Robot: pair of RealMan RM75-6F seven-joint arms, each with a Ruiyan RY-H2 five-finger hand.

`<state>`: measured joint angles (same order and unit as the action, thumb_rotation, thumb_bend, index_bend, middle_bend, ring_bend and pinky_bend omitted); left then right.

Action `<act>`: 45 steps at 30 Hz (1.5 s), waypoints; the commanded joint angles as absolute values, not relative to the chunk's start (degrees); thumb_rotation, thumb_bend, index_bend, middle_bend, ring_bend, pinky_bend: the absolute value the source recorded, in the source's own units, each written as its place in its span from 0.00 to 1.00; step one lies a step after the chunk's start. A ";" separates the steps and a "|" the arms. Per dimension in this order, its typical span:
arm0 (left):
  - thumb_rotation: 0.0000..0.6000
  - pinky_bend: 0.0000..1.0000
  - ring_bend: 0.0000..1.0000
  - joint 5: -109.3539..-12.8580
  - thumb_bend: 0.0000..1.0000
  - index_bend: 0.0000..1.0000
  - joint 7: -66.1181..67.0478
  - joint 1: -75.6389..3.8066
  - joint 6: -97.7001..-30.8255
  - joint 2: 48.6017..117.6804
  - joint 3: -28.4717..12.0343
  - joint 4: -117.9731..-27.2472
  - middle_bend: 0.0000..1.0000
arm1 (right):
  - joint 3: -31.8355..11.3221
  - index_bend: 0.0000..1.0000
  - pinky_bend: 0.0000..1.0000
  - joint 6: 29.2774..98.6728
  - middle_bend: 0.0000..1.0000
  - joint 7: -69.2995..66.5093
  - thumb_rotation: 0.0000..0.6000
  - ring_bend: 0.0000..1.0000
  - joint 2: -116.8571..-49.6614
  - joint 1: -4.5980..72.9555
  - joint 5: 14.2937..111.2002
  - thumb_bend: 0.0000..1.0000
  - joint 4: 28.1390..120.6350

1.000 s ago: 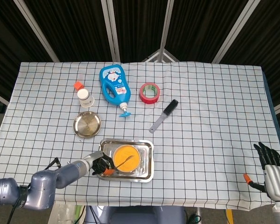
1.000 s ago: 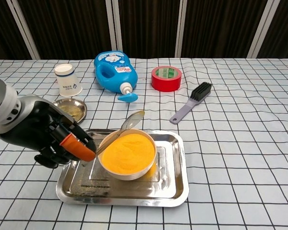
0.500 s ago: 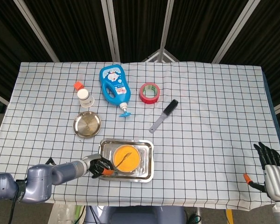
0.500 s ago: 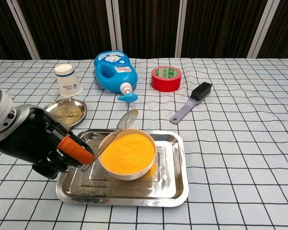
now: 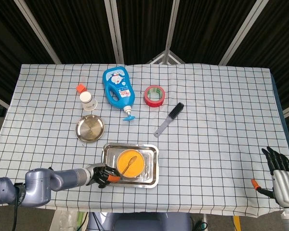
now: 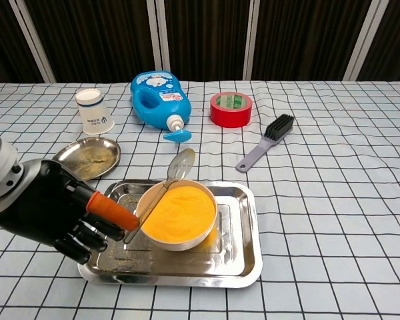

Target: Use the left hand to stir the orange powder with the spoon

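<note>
A white bowl of orange powder stands in a steel tray near the table's front. My left hand, just left of the tray, grips the thin handle of a metal spoon. The spoon slants up over the bowl, its scoop above the far rim, clear of the powder. My right hand hangs at the front right, off the table, fingers spread and holding nothing.
Behind the tray lie a small steel dish, a white cup, a blue detergent bottle, a red tape roll and a grey brush. An orange cap sits by the cup.
My left hand has turned in place, keeping hold of the spoon. The spoon's scoop stays above the bowl's far rim.
</note>
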<state>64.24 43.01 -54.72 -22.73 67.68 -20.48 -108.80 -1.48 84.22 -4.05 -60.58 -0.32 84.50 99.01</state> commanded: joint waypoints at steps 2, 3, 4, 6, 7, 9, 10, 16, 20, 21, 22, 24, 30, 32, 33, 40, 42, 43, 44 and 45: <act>1.00 0.86 0.79 66.33 0.58 0.54 42.31 -54.80 -20.52 67.38 -18.99 -108.34 0.79 | -1.49 0.00 0.00 84.19 0.00 -4.07 1.00 0.00 -60.56 -0.30 84.49 0.31 99.00; 1.00 0.86 0.79 66.68 0.58 0.54 42.22 -54.77 -20.02 67.37 -18.64 -108.25 0.79 | -1.48 0.00 0.00 84.19 0.00 -4.08 1.00 0.00 -60.56 -0.30 84.49 0.31 99.00; 1.00 0.86 0.79 67.01 0.58 0.53 42.11 -54.73 -19.55 67.41 -18.24 -108.13 0.79 | -1.47 0.00 0.00 84.20 0.00 -4.09 1.00 0.00 -60.56 -0.32 84.51 0.31 99.00; 1.00 0.86 0.79 67.48 0.58 0.53 41.97 -54.78 -18.54 67.52 -17.23 -107.74 0.79 | -1.47 0.00 0.00 84.23 0.00 -4.09 1.00 0.00 -60.56 -0.33 84.52 0.31 99.01; 1.00 0.86 0.79 67.59 0.58 0.53 41.93 -54.83 -18.19 67.57 -16.81 -107.59 0.79 | -1.48 0.00 0.00 84.26 0.00 -4.10 1.00 0.00 -60.55 -0.34 84.52 0.31 99.01; 1.00 0.86 0.79 67.78 0.58 0.53 41.73 -54.91 -17.45 67.61 -16.03 -107.30 0.79 | -1.48 0.00 0.00 84.27 0.00 -4.14 1.00 0.00 -60.55 -0.35 84.50 0.31 99.02; 1.00 0.86 0.79 67.94 0.58 0.53 41.53 -54.91 -17.03 67.63 -15.64 -107.15 0.79 | -1.49 0.00 0.00 84.26 0.00 -4.15 1.00 0.00 -60.55 -0.35 84.49 0.31 99.02; 1.00 0.86 0.79 69.09 0.58 0.52 39.25 -54.96 -13.27 67.70 -13.56 -106.63 0.79 | -1.49 0.00 0.00 84.17 0.00 -4.07 1.00 0.00 -60.58 -0.29 84.46 0.31 99.01; 1.00 0.86 0.79 68.87 0.58 0.51 36.83 -55.42 -10.28 67.97 -11.89 -106.46 0.78 | -1.52 0.00 0.00 84.26 0.00 -4.12 1.00 0.00 -60.56 -0.34 84.43 0.31 99.05; 1.00 0.86 0.79 68.71 0.58 0.50 36.10 -55.52 -9.43 67.99 -11.49 -106.44 0.78 | -1.53 0.00 0.00 84.27 0.00 -4.14 1.00 0.00 -60.54 -0.35 84.41 0.31 99.04; 1.00 0.87 0.79 68.44 0.58 0.50 35.34 -55.60 -8.53 68.03 -10.99 -106.45 0.78 | -1.53 0.00 0.00 84.26 0.00 -4.17 1.00 0.00 -60.54 -0.36 84.39 0.31 99.04; 1.00 0.87 0.79 67.72 0.58 0.49 34.18 -55.80 -7.17 68.00 -10.13 -106.34 0.78 | -1.53 0.00 0.00 84.27 0.00 -4.21 1.00 0.00 -60.54 -0.35 84.40 0.31 99.03; 1.00 0.87 0.79 63.01 0.58 0.48 27.56 -57.55 -1.93 67.79 -5.37 -104.93 0.78 | -1.51 0.00 0.00 84.27 0.00 -4.27 1.00 0.00 -60.53 -0.34 84.50 0.31 99.01; 1.00 0.87 0.79 60.78 0.57 0.47 24.63 -58.39 0.43 67.66 -3.56 -104.30 0.78 | -1.52 0.00 0.00 84.27 0.00 -4.30 1.00 0.00 -60.52 -0.35 84.46 0.31 99.01; 1.00 0.87 0.79 58.72 0.57 0.47 22.29 -59.16 2.32 67.53 -2.05 -103.79 0.77 | -1.52 0.00 0.00 84.26 0.00 -4.29 1.00 0.00 -60.52 -0.34 84.45 0.31 99.02; 1.00 0.87 0.79 45.95 0.57 0.47 6.78 -63.53 13.92 66.68 5.84 -99.61 0.77 | -1.54 0.00 0.00 84.14 0.00 -4.36 1.00 0.00 -60.53 -0.33 84.30 0.31 99.12; 1.00 0.87 0.79 42.21 0.57 0.47 2.16 -64.41 16.96 66.63 7.51 -97.95 0.77 | -1.52 0.00 0.00 84.14 0.00 -4.37 1.00 0.00 -60.51 -0.34 84.31 0.31 99.11; 1.00 0.87 0.79 40.38 0.57 0.47 -0.08 -64.67 18.48 66.66 8.20 -97.08 0.77 | -1.51 0.00 0.00 84.13 0.00 -4.39 1.00 0.00 -60.50 -0.34 84.32 0.31 99.12; 1.00 0.87 0.79 38.58 0.56 0.46 -2.23 -64.85 19.92 66.72 8.74 -96.18 0.77 | -1.50 0.00 0.00 84.12 0.00 -4.38 1.00 0.00 -60.50 -0.33 84.34 0.31 99.13; 1.00 0.87 0.79 36.84 0.54 0.45 -4.27 -64.94 21.26 66.77 9.12 -95.28 0.77 | -1.50 0.00 0.00 84.12 0.00 -4.35 1.00 0.00 -60.49 -0.33 84.35 0.31 99.12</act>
